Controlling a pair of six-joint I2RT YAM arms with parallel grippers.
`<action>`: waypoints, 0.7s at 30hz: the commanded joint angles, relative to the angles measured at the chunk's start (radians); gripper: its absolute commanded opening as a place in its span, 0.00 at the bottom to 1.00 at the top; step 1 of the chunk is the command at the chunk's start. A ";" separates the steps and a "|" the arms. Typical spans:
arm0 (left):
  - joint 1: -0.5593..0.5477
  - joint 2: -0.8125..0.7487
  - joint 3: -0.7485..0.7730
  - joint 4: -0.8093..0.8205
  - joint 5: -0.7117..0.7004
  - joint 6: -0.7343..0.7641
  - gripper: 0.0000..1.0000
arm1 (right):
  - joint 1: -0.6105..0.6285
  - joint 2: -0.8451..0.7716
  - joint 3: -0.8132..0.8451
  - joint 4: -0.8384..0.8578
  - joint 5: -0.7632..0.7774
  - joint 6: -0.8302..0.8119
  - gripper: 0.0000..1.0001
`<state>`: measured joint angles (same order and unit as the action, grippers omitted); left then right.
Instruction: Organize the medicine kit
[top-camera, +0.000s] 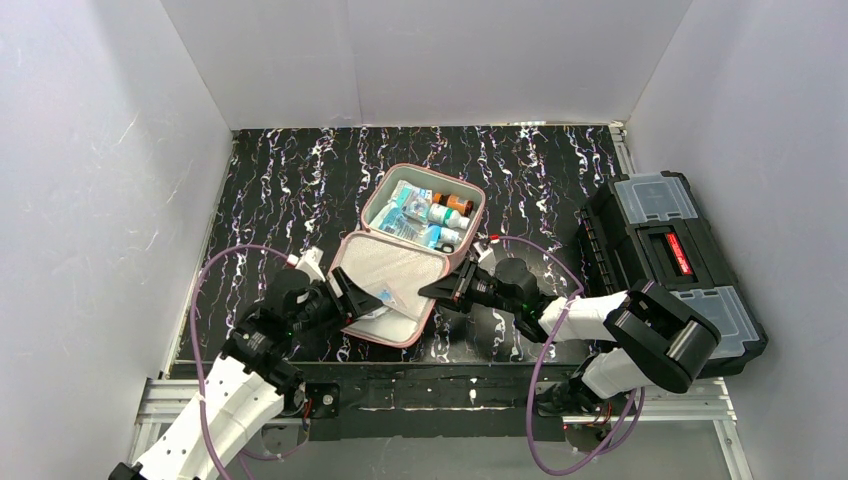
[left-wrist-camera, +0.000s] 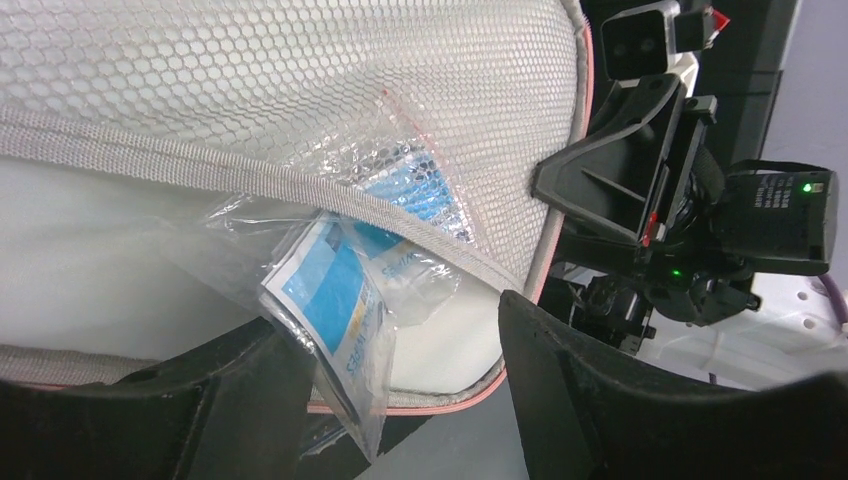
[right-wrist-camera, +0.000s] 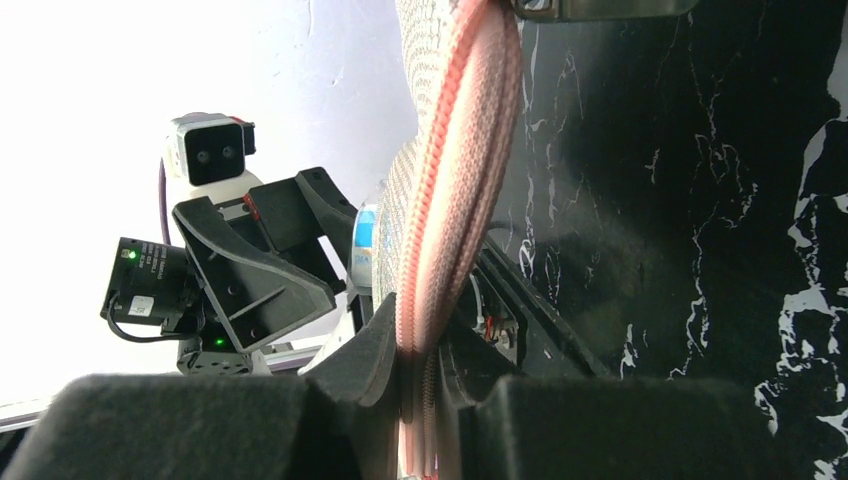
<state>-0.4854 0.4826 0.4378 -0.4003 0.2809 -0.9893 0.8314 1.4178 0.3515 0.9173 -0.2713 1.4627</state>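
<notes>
The pink medicine kit (top-camera: 345, 262) lies open in the middle of the table, its base holding bottles (top-camera: 447, 208) and packets. Its lid (top-camera: 392, 272) faces up toward me, with a grey mesh pocket (left-wrist-camera: 300, 90). A clear bag with blue-and-white wipe packets (left-wrist-camera: 335, 305) sticks halfway out of that pocket. My left gripper (left-wrist-camera: 400, 340) is open at the lid's near edge, and the bag rests against its left finger (left-wrist-camera: 250, 380). My right gripper (right-wrist-camera: 425, 340) is shut on the lid's pink zip rim (right-wrist-camera: 460, 150) at the right side.
A black toolbox (top-camera: 670, 260) with clear compartments stands at the right edge of the black marbled table (top-camera: 280, 190). White walls enclose the table on three sides. Both grippers (top-camera: 352, 300) (top-camera: 440, 290) sit close together at the lid.
</notes>
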 joint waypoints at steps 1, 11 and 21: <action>0.004 0.047 0.087 -0.111 0.042 0.073 0.64 | 0.002 -0.025 0.025 0.181 0.033 0.040 0.01; 0.004 0.066 0.203 -0.207 0.058 0.122 0.66 | 0.002 -0.099 0.032 0.151 0.087 0.085 0.01; 0.004 0.130 0.376 -0.340 0.057 0.221 0.73 | 0.002 -0.198 0.030 0.070 0.148 0.100 0.01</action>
<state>-0.4854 0.5963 0.7377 -0.6581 0.3267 -0.8334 0.8326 1.2780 0.3515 0.8967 -0.1870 1.5582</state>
